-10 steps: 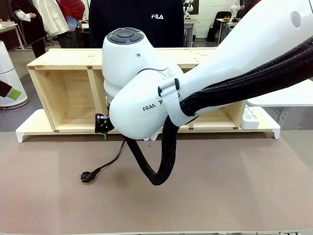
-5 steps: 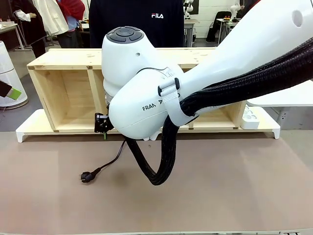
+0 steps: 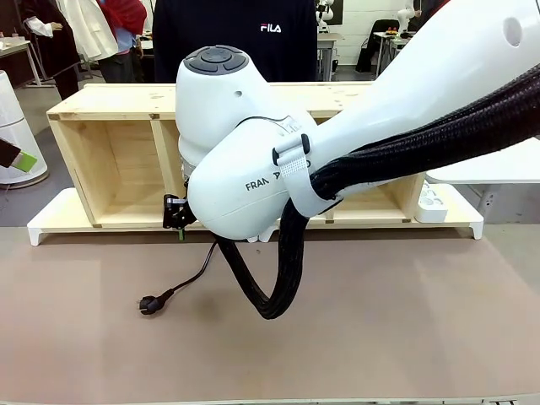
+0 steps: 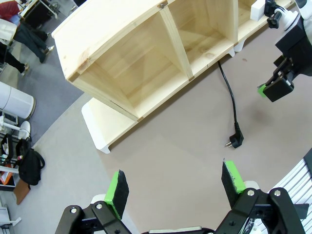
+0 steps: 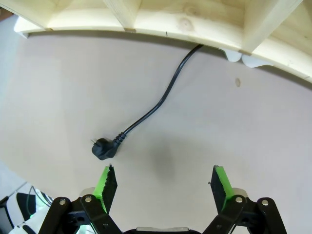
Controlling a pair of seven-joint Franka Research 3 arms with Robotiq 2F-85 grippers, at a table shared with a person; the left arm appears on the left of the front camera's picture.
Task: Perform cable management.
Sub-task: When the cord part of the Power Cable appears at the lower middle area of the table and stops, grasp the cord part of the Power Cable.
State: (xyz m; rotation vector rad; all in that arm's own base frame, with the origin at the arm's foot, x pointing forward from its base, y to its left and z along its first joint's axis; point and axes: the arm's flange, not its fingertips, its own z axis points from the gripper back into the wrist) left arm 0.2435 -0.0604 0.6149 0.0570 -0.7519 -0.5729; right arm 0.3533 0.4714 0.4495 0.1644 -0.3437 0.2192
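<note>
- Just ahead of the right pincer (image 5: 164,179), a little toward its left finger, the plug (image 5: 103,148) of the cable (image 5: 161,102) lies on the counter (image 5: 243,136), clear of both green pads.
- That pincer hovers over the counter with its jaws spread fully and nothing between them.
- The left pincer (image 4: 175,187) is likewise wide open and empty, with the plug farther ahead of it, toward its right finger.
- Since the plug sits off the right pincer's centre line, a straight descent would likely close on bare counter, or one finger could nudge the plug aside.
- Being thin and flat on the surface, the cord could slide out from between the pad tips during a lift.
- Beyond the pincer, the cord runs under the wooden shelf unit (image 5: 161,19); a firm pull might snag there, and I cannot tell how it is anchored.
- The cable is a slim, slack black cord in a gentle S-curve, ending in a small round black plug with short pins.
</note>
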